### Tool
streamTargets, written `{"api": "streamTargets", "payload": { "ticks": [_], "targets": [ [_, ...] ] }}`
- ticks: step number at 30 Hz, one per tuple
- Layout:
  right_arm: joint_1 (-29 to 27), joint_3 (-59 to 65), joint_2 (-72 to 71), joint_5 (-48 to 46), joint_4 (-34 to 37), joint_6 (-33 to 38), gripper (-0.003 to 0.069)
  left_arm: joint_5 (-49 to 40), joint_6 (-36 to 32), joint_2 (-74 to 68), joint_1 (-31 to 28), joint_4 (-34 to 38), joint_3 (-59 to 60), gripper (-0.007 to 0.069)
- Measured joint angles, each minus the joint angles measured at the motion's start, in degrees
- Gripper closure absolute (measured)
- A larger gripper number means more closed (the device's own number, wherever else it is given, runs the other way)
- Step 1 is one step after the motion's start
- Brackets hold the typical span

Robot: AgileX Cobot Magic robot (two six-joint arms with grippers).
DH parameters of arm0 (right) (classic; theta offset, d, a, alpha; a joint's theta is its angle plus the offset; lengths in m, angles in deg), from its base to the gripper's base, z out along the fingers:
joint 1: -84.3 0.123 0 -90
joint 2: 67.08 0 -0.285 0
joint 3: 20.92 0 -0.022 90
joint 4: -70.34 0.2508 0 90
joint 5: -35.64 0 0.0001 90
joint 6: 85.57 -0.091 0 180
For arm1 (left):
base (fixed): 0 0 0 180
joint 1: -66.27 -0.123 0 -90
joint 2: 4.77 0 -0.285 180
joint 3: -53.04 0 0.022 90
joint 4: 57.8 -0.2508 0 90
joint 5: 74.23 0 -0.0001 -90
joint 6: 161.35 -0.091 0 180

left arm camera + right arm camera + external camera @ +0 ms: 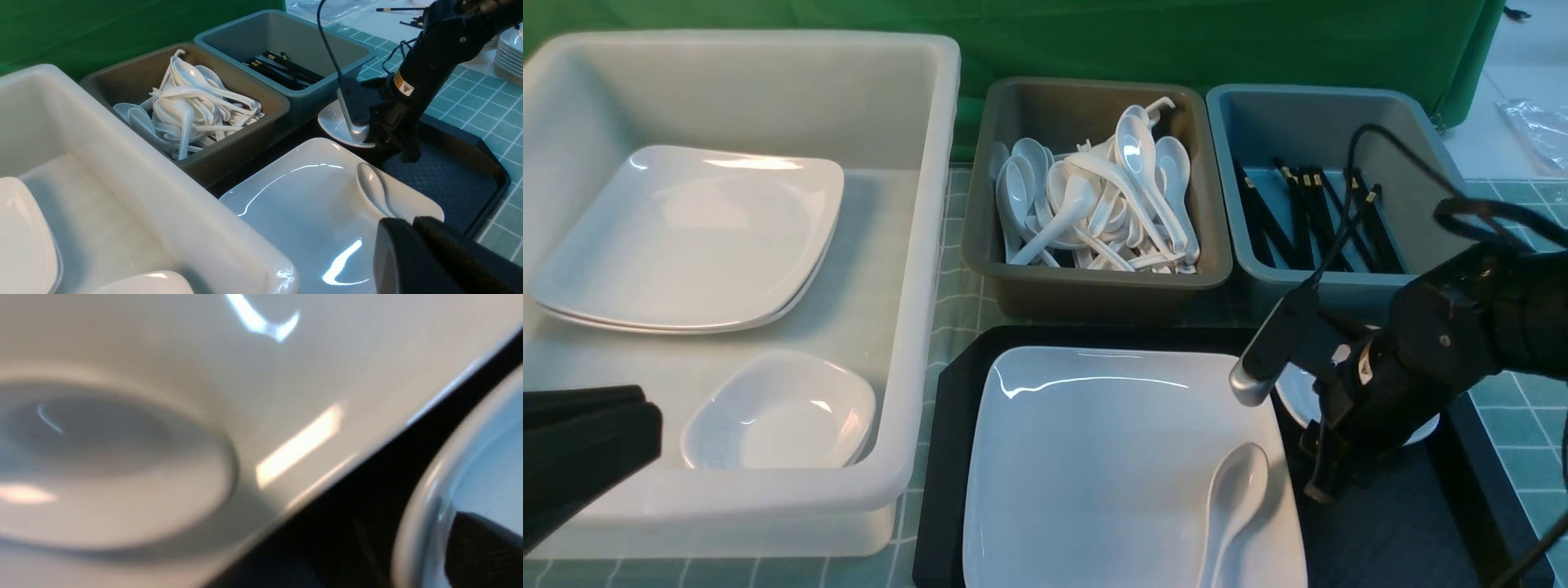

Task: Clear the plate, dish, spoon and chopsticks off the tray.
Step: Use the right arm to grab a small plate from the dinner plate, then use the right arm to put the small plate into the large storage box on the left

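White spoon (pixel 1232 514) is seen just left of the right gripper (pixel 1321 478), handle toward frame bottom; fingers are partly open; whether they are closing cannot be told.

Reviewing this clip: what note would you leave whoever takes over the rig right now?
Left claw: shut, empty, near the large white plastic tub.
Right claw: down at the small white rounded-square dish on the black diamond-textured tray's far right; partly open, closing or not unclear.
Also on tray: large glossy white square plate, glossy white soup spoon lying on it.
Done: black gold-banded chopsticks lie in the blue-grey bin; none seen on tray.
Left: dish, spoon, plate.
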Motion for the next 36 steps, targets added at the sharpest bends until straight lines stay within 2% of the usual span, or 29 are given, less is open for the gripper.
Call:
{"api": "streamTargets", "payload": {
  "ticks": [4, 9, 11, 14, 18, 19, 20, 21, 22, 27, 31, 36],
  "targets": [
    [0.0, -0.06, 0.29, 1.27, -0.68, 1.79, 0.0428, -0.05, 0.0, 0.0, 0.0, 0.0, 0.0, 0.0607],
    [0.51, -0.25, -0.99, -1.24, -1.46, 2.12, 0.0445, -0.05, 0.0, 0.0, 0.0, 0.0, 0.0, 0.0607],
    [1.59, -0.76, -3.28, -4.88, -1.46, 0.96, 0.0491, -0.05, 0.0, 0.0, 0.0, 0.0, 0.0, 0.0607],
    [5.1, -3.45, -8.91, -13.33, -0.86, -4.85, 0.0591, -0.05, 0.0, 0.0, 0.0, -0.45, 0.0, 0.0607],
    [13.53, -12.49, -15.72, -22.15, -0.08, -11.35, 0.0599, -0.05, -0.01, 0.0, 0.0, -2.2, 0.0, 0.0607],
    [14.1, -13.17, -16.17, -22.47, -0.01, -11.63, 0.0599, -0.05, -0.01, 0.0, 0.0, -2.28, 0.0, 0.0607],
    [18.32, -18.07, -16.97, -24.01, 0.2, -11.94, 0.0599, -0.05, -0.01, 0.0, 0.0, -3.16, 0.0, 0.0607],
    [20.21, -20.19, -17.15, -24.26, 0.64, -11.69, 0.0599, -0.21, -0.01, 0.0, 0.0, -3.91, 0.0, 0.0607],
    [25.8, -26.46, -16.65, -23.92, 2.11, -10.2, 0.0599, -0.66, 0.85, 0.0, 0.0, -5.44, 0.0, 0.0607],
    [36.84, -40.99, -8.61, -21.14, 7.29, -3.21, 0.0599, -5.26, 7.08, 1.99, 0.0, -13.19, 0.0, 0.0607],
    [40.58, -50.69, 2.22, -20.89, 8.46, 2.32, 0.0599, -10.22, 11.15, 6.12, 0.0, -16.73, -0.39, 0.0607],
    [41.05, -63.36, 17.99, -21.35, 10.99, 8.19, 0.0599, -15.45, 13.67, 12.09, 0.0, -18.46, -1.58, 0.0607]
  ]
}}
